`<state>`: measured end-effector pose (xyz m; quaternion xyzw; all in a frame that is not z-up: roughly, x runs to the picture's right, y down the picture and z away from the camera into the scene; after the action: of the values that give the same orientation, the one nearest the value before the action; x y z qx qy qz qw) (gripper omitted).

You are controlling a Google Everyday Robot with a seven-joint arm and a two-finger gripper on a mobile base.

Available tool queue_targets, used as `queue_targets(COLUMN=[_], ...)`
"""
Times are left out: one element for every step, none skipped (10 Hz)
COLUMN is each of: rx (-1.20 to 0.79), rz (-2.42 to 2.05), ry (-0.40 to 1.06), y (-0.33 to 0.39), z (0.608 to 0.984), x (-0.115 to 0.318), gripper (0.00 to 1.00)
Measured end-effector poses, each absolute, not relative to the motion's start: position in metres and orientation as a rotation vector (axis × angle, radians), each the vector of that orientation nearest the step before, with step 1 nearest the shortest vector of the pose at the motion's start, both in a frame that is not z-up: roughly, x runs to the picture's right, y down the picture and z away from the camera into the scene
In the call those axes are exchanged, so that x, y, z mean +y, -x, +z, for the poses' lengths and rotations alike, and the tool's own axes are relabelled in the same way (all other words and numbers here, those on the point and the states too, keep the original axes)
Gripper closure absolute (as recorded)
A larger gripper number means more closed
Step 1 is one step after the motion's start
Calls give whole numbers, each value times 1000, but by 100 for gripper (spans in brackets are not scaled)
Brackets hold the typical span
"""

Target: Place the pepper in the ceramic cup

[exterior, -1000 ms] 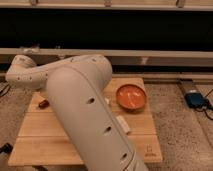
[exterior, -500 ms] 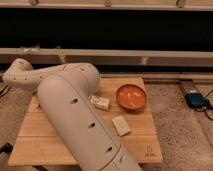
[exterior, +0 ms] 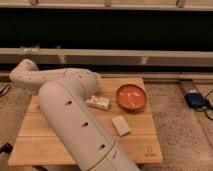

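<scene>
My white arm point(exterior: 75, 125) rises from the bottom edge, bends over the wooden table point(exterior: 35, 145) and reaches left to a joint point(exterior: 22, 75). The gripper is hidden behind the arm, somewhere over the table's left part. The pepper is hidden too. A small whitish block sits on the table right of the arm, below the orange bowl point(exterior: 131, 96).
A white box with printing lies between the arm and the orange bowl. A blue device with a cable point(exterior: 194, 99) lies on the floor to the right. A dark wall with a ledge runs behind the table.
The arm has swung left, uncovering the box and the block. A small dark red thing seen near the table's left edge a second ago is now behind the arm.
</scene>
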<state>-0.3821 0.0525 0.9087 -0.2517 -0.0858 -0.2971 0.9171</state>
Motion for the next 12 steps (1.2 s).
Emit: queue_targets(rx=[-181,-184,-189,-196,-200,-204,-208,-212,-216,-218,-224,-231], rz=[-616,-620,-623,-629,-633,-639,-646,-653,-660,-665,-666,-665], ry=[521,524,527,529,530,533,536,540,544,549,550,548], y=[382,383,384,385,387,388,389,390,391,392,393,394], z=[916,921,925,930,933,934,936,937,938,938,936,935], x=[54,55,57,59,60,62,65,67,69,70,68,66], gripper=[20,20,20,20,20,20,25,34,45,54,66,75])
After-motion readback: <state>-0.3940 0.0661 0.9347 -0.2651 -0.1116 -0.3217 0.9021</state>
